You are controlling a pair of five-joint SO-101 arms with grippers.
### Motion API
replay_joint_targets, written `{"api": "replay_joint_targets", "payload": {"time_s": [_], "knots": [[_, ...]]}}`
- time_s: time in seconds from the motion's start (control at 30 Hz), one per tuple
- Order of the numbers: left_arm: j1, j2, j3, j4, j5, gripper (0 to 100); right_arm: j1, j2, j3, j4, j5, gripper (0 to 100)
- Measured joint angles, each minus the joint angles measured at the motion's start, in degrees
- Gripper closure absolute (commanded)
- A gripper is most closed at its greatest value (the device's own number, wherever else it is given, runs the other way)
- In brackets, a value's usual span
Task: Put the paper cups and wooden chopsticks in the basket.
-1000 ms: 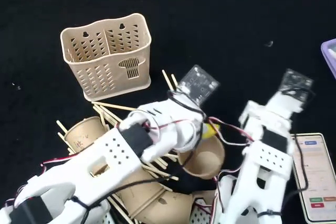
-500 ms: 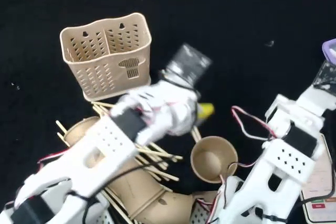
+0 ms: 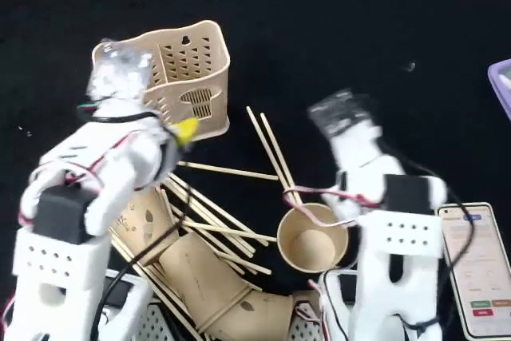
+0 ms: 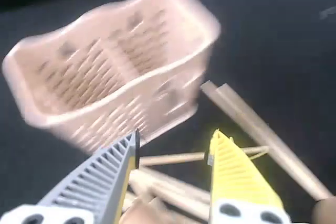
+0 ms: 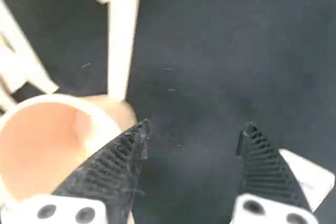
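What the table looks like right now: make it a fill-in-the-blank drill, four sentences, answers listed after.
1. The left pincer and the right pincer are both ___, holding nothing.
2. One paper cup stands alone with its mouth facing ___.
3. The nested paper cups lie on their ___.
4. The phone lies off to the robot's ___.
Missing words: open; up; sides; right.

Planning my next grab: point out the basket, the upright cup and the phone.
basket (image 3: pixel 200 101), high view, front wall.
upright cup (image 3: pixel 313 243), high view, inner floor.
phone (image 3: pixel 477 265), high view, screen.
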Motion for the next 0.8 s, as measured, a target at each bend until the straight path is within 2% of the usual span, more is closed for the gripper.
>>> {"api": "replay_joint_targets", "payload": {"time_s": [0.17, 0.27, 0.33, 0.43, 0.53, 0.63, 0.73, 0.8], "knots": [[-16.44, -3.43, 8.62, 0.88, -3.43, 76, -9.58, 0.00, 0.00, 2.46, 4.04, 72.6], [-24.09, -3.60, 13.45, 0.35, -3.78, 77, -11.34, 0.00, 0.00, 4.13, 6.24, 72.6], [-26.81, -3.60, 16.26, 0.35, -3.96, 77, -11.34, 0.00, 0.00, 5.19, 8.09, 72.5], [-27.52, -3.60, 19.25, 0.35, -3.96, 77, -11.34, 0.00, 0.00, 5.71, 10.20, 72.4], [-27.34, -3.60, 20.48, 0.35, -3.96, 77, -7.65, 0.00, -0.70, 5.71, 10.73, 72.4], [-23.65, -3.78, 21.27, 0.26, -2.11, 77, -5.27, 0.00, -4.66, 5.71, 10.55, 72.4], [-17.85, -3.78, 22.07, 0.26, -0.44, 77, -5.19, 0.00, -8.53, 5.71, 5.27, 72.4], [-15.56, -3.78, 22.07, 0.26, 0.00, 77, -8.62, 0.00, -9.67, 5.71, 0.35, 72.6]]}}
